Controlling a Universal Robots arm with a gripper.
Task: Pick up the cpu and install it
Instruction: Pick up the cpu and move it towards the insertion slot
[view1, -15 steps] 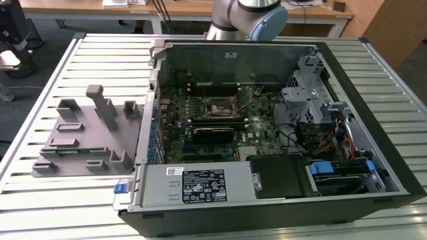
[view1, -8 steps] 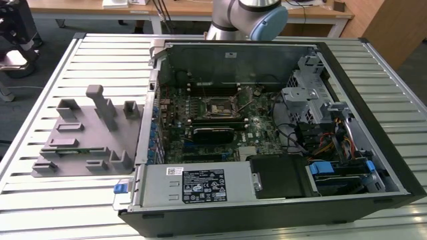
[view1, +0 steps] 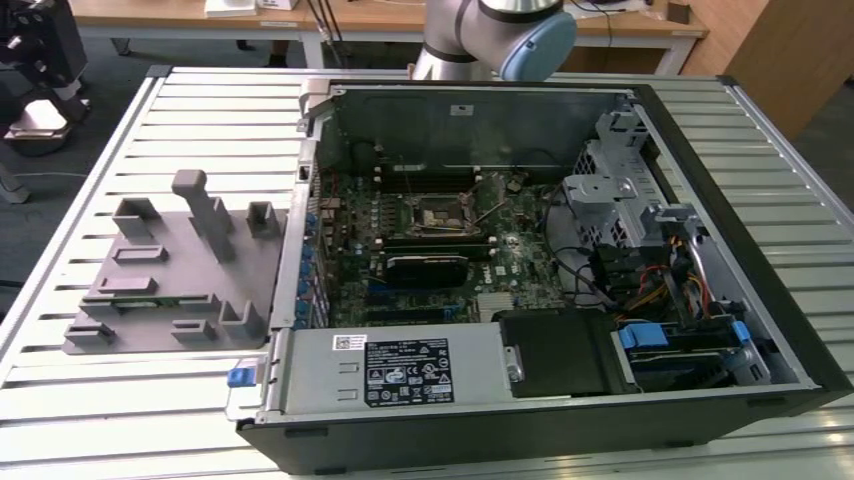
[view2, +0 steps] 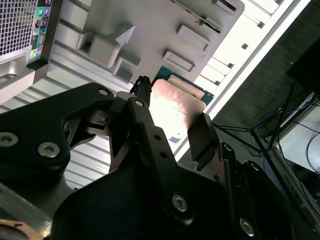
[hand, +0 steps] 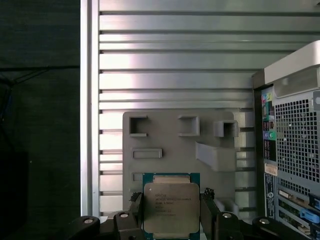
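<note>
Silvery-topped cpu (hand: 171, 205) (view2: 175, 107) is clamped between the black fingers (hand: 207, 212) of the gripper (hand: 171, 222), jaws narrowed onto its opposite edges, as seen in both wrist views. It hangs above the grey parts tray (hand: 170, 147), not touching it. In the exterior view, the open computer case (view1: 467, 125) stands just beside the tray, to the exterior view's right, both on the slatted metal table (view1: 134, 400).

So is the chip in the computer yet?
Not yet, it's out. The gripper holds the chip on two sides, over the gray tray beside the computer case.
</note>
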